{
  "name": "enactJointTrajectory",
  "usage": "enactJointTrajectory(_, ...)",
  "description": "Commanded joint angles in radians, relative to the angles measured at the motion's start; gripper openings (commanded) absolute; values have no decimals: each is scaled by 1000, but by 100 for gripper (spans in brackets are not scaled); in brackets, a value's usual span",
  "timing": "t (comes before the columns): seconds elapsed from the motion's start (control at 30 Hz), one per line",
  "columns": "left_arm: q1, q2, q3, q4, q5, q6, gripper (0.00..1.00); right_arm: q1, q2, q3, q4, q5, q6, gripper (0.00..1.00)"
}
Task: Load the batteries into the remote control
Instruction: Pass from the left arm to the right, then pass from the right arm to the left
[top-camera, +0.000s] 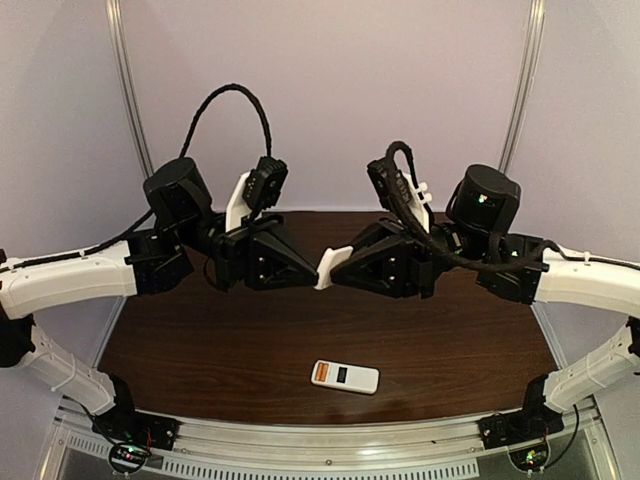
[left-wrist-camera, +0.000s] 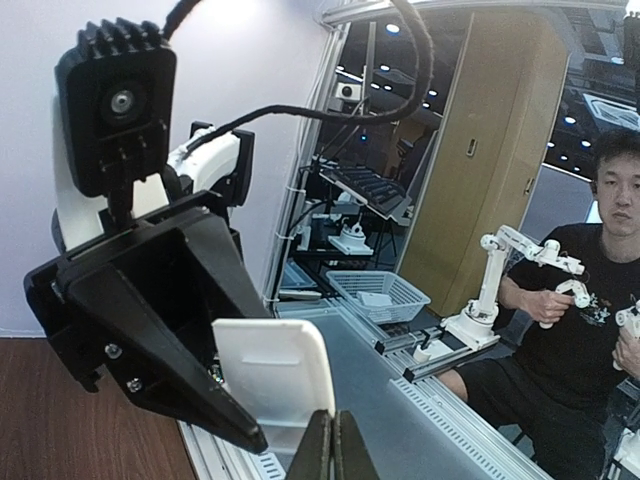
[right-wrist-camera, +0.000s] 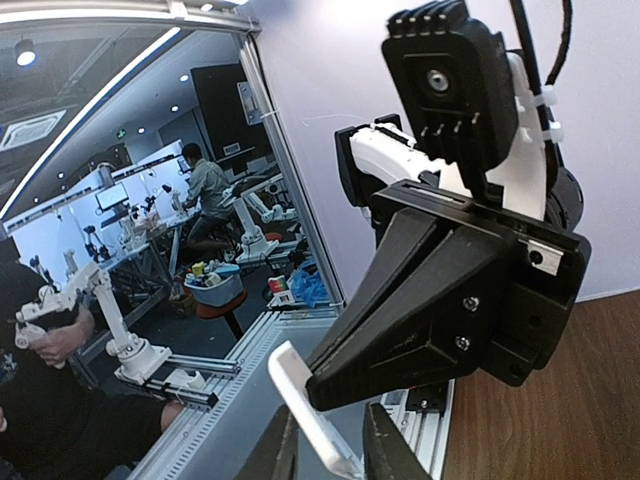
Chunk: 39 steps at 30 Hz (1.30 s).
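So, R gripper (right-wrist-camera: 330, 425): jaws narrow, closing round the white cover piece (right-wrist-camera: 300, 395). The piece sits slanted & edge-on btwn its two fingers, up in the air over the table (top-camera: 200, 340). Can't tell if the jaws pinch it yet, or how firmly; gaps show beside the plate higher up.

L gripper (left-wrist-camera: 333, 445): jaws pinched fully together. Its tips hold the edge of the cover piece, opposite the R gripper. Both arms meet nose to nose above mid-table.

As for the remote control (top-camera: 345, 376), it lies flat on the table near the front edge, abt centre, white back up w/ a dark slot, well apart from both grippers. An orange patch (top-camera: 321, 373) shows at its left end; too small to tell if that's batteries.

Count: 1 remote control, 1 white cover piece, 2 grippers. Orange bits can't be counted separately.
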Motion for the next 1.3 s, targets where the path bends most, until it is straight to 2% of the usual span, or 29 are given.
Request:
enactJointTrajectory(0.0, 0, 13, -39, 148, 20, -90, 0, 22, -4, 37, -14, -10, -33, 17)
enactJointTrajectory(0.2, 1, 25, -55, 225, 33, -144, 0, 31, -3, 46, -8, -25, -33, 2)
enactJointTrajectory(0.27, 0, 25, -58, 225, 29, -142, 1, 33, -4, 51, -13, -25, -32, 0)
enactJointTrajectory(0.37, 1, 7, -56, 165, -1, -85, 41, 36, -10, 49, -27, -18, -33, 0)
enactJointTrajectory(0.43, 4, -31, -42, 40, -61, 23, 64, 33, -16, 47, -52, -3, -34, 0)
enactJointTrajectory(0.53, 8, -124, -14, -230, -269, 272, 92, 26, -31, 33, -112, 44, -35, 0)
enactJointTrajectory(0.57, 8, -158, -17, -295, -377, 338, 97, 22, -34, 24, -131, 69, -27, 0)
enactJointTrajectory(0.67, 9, -244, -26, -458, -635, 511, 97, 1, -33, -6, -182, 127, 8, 0)
enactJointTrajectory(0.8, 7, -305, -70, -556, -850, 707, 97, -28, -21, -110, -130, 182, 125, 0)
enactJointTrajectory(0.87, -8, -309, -92, -607, -884, 809, 97, -35, -10, -154, -103, 218, 187, 0)
enactJointTrajectory(1.0, -112, -299, -143, -666, -1017, 1026, 97, -45, 18, -244, -2, 259, 316, 0)
enactJointTrajectory(1.1, -156, -239, -132, -726, -1069, 1097, 97, -45, 40, -296, 68, 279, 391, 0)
enactJointTrajectory(1.27, -180, -186, -135, -735, -1033, 1132, 97, -45, 93, -377, 223, 282, 500, 0)
